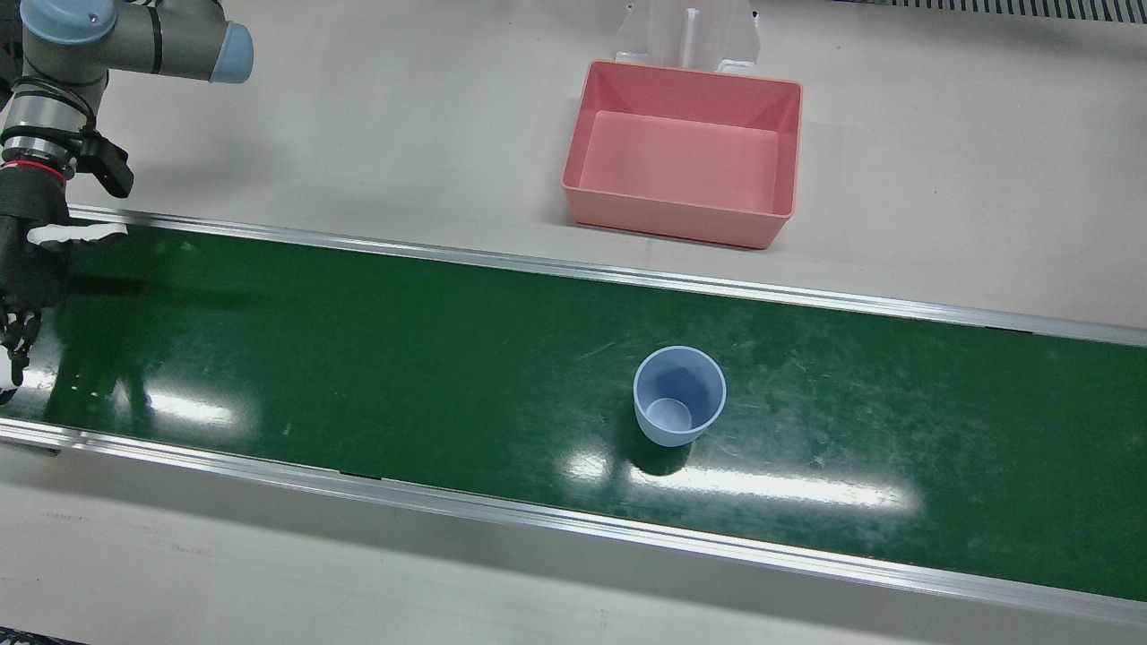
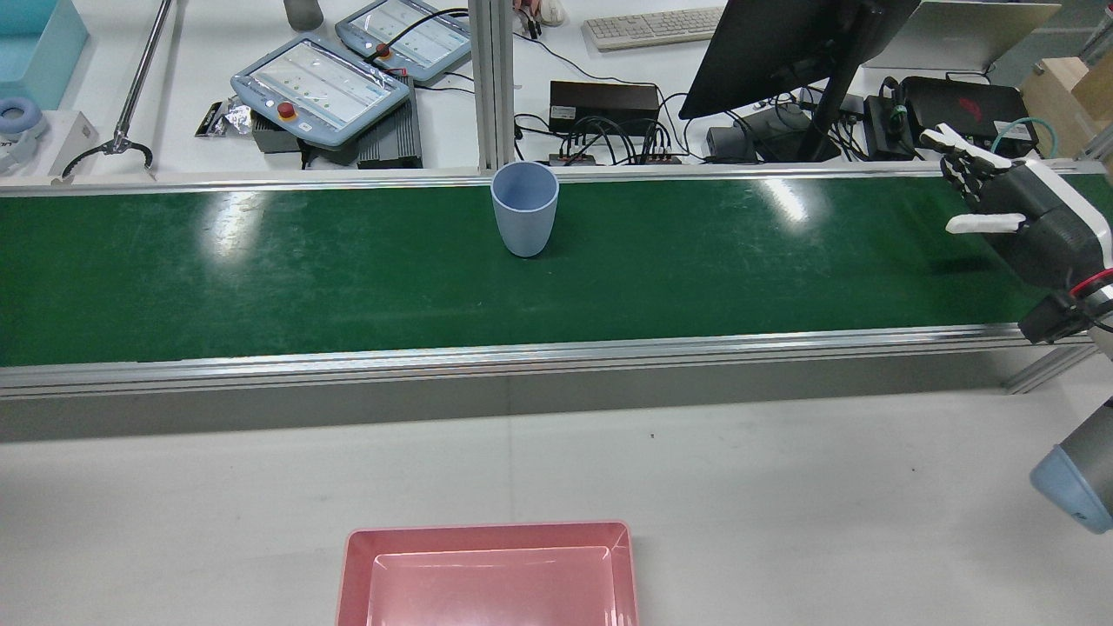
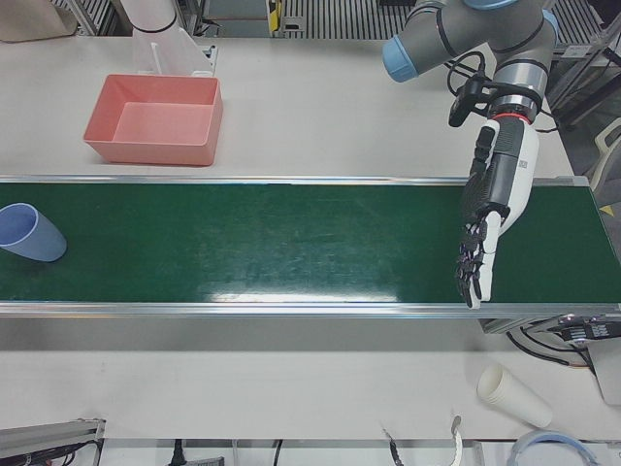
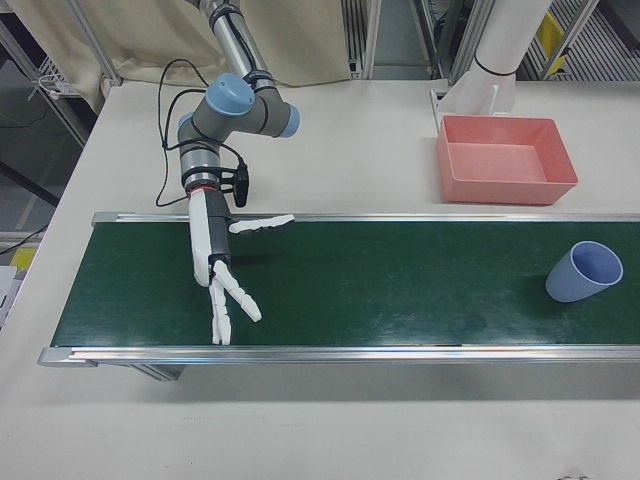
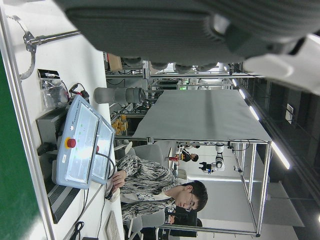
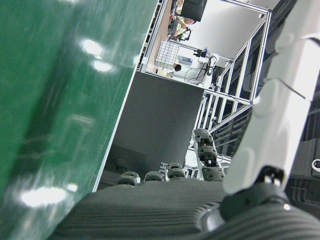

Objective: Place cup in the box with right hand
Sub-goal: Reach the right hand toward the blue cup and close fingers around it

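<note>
Pale blue plastic cup (image 1: 679,395) stands upright mid-belt on the green conveyor (image 1: 358,358), well apart from the right hand (image 4: 222,280), which hangs fingers spread, empty. Pink box (image 1: 685,152) sits on the white tabletop's robot-side edge. Left hand (image 3: 492,218) is likewise splayed.

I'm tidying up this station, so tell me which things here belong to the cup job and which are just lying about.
Part of the job:
blue cup, upright on the green belt
pink box, on the table
right hand, open over the belt

Just lying about:
stack of paper cups
teach pendants
keyboard
left hand, open
</note>
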Controlling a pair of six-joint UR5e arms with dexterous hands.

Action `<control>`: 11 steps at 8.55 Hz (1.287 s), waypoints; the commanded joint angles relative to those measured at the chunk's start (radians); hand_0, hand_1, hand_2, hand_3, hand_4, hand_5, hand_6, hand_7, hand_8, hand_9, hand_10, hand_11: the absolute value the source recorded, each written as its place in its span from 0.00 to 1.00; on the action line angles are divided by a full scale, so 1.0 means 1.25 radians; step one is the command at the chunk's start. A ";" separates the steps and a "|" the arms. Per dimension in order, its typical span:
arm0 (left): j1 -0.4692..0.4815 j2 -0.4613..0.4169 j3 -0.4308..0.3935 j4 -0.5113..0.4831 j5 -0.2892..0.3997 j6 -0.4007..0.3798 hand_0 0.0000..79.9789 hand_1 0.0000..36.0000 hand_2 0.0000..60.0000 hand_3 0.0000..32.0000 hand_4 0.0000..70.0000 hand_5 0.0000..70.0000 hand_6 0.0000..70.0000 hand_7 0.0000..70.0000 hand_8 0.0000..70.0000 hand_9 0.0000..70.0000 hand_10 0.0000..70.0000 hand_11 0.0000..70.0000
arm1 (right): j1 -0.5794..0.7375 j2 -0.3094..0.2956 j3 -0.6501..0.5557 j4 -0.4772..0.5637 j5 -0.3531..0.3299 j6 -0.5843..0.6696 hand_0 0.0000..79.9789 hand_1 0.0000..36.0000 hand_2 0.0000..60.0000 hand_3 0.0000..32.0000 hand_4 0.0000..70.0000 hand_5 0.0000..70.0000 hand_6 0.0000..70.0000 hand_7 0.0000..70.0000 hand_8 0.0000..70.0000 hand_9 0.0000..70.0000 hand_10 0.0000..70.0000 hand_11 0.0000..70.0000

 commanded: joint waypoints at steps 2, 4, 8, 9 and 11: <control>0.000 0.000 0.000 0.000 0.000 0.000 0.00 0.00 0.00 0.00 0.00 0.00 0.00 0.00 0.00 0.00 0.00 0.00 | -0.012 0.001 -0.006 0.000 0.003 -0.003 0.61 0.45 0.05 0.00 0.00 0.07 0.05 0.10 0.00 0.00 0.02 0.06; 0.000 0.000 0.000 0.000 0.000 0.000 0.00 0.00 0.00 0.00 0.00 0.00 0.00 0.00 0.00 0.00 0.00 0.00 | -0.014 0.009 -0.010 -0.003 0.005 -0.011 0.61 0.45 0.04 0.00 0.00 0.07 0.05 0.11 0.00 0.00 0.02 0.06; 0.000 0.000 0.000 0.000 0.000 0.000 0.00 0.00 0.00 0.00 0.00 0.00 0.00 0.00 0.00 0.00 0.00 0.00 | -0.017 0.032 -0.018 -0.005 0.006 -0.018 0.61 0.46 0.05 0.00 0.01 0.07 0.05 0.13 0.00 0.01 0.02 0.06; 0.000 0.000 0.000 0.000 0.000 0.000 0.00 0.00 0.00 0.00 0.00 0.00 0.00 0.00 0.00 0.00 0.00 0.00 | -0.018 0.032 -0.017 -0.005 0.006 -0.020 0.62 0.46 0.04 0.00 0.01 0.07 0.05 0.13 0.00 0.01 0.03 0.06; 0.000 0.000 0.000 0.000 0.000 0.000 0.00 0.00 0.00 0.00 0.00 0.00 0.00 0.00 0.00 0.00 0.00 0.00 | -0.016 0.031 -0.016 -0.005 0.006 -0.020 0.62 0.47 0.02 0.00 0.00 0.08 0.05 0.12 0.01 0.00 0.02 0.06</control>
